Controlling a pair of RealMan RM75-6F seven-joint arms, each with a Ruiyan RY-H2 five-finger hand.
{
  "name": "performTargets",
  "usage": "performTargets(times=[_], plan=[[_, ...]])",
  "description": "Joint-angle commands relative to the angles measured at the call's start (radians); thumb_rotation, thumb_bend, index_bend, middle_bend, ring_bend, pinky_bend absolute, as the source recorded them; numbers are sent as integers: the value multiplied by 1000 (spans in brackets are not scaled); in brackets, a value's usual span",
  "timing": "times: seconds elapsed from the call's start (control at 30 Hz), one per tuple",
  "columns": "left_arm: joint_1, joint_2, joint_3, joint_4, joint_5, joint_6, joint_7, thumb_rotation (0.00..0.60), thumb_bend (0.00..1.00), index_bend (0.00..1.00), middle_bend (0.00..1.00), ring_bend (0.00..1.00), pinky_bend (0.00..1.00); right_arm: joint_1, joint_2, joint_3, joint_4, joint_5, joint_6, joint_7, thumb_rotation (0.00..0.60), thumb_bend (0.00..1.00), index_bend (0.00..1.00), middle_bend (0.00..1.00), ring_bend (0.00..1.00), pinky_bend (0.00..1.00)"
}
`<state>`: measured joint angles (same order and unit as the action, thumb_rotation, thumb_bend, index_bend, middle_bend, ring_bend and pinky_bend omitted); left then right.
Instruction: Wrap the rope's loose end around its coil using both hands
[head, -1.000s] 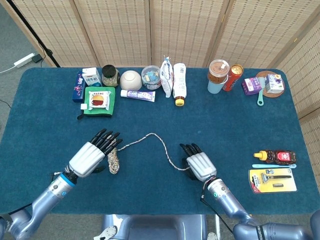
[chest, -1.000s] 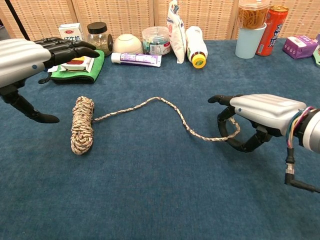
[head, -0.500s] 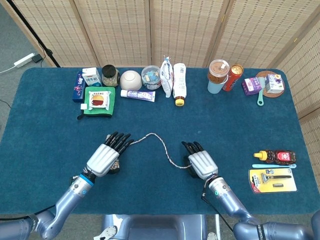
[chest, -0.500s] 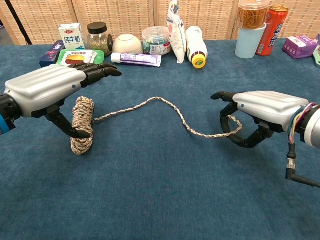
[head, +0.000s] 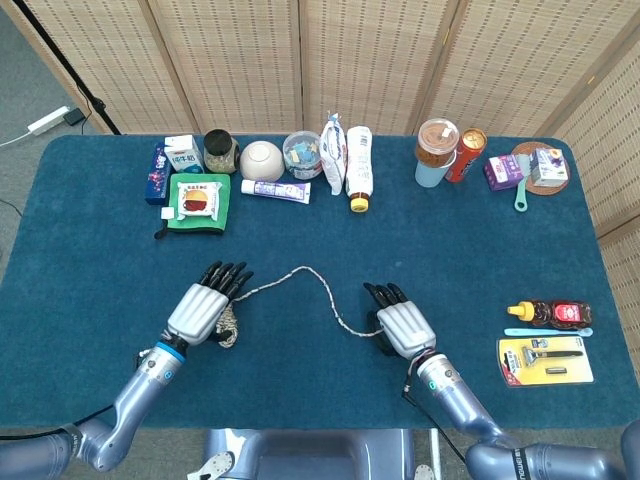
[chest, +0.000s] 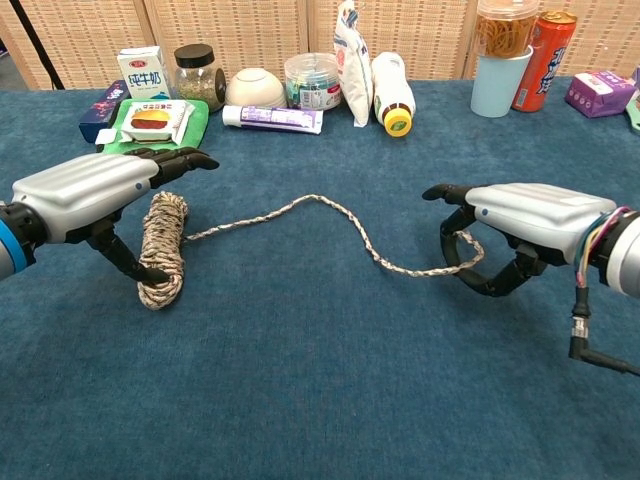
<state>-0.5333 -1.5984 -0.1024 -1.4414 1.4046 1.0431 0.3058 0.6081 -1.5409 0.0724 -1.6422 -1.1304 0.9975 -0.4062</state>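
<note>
The left hand (chest: 85, 188) is placed over the coil (chest: 163, 249), thumb set against the coil's near side and fingers extended above it; whether the coil is actually clamped cannot be told from either view. To the right of the coil, well apart, the right hand (chest: 525, 222) is curled around the loose end (chest: 462, 262) of the rope (chest: 320, 206), which passes through the hooked fingers; it is read as held, loosely. Between coil and right hand the rope lies slack on the bench (chest: 320, 400) in an arching curve. Wrapping is judged not yet begun. Risks noted: if the coil is only touched and not gripped, a pull from the right hand could drag or unroll it; the loose hook on the end could let the rope slide out under tension; the slack arch could snag on fingers. Behind the coil, the green cloth (chest: 185, 138) with its packet is near enough to be caught by a wide sweep.
</note>
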Motion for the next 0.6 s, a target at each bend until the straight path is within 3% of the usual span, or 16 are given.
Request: performTargets(times=[0.03, 0.3, 0.6], plan=[[-3, -5, 1, 33, -14, -7, -17, 600, 68, 0, 0, 0, 0, 0, 1, -1, 0, 0, 1, -1, 600, 530, 594, 0, 0, 0], [1, 15, -15, 113, -36, 14, -76, 600, 68, 0, 0, 0, 0, 0, 4, 3, 2, 0, 1, 5, 600, 533, 595, 0, 0, 0], [-11, 70, -81, 159, -88, 37, -111, 600, 68, 0, 0, 0, 0, 0, 7, 3, 8, -1, -2, 13, 600, 534, 596, 0, 0, 0]])
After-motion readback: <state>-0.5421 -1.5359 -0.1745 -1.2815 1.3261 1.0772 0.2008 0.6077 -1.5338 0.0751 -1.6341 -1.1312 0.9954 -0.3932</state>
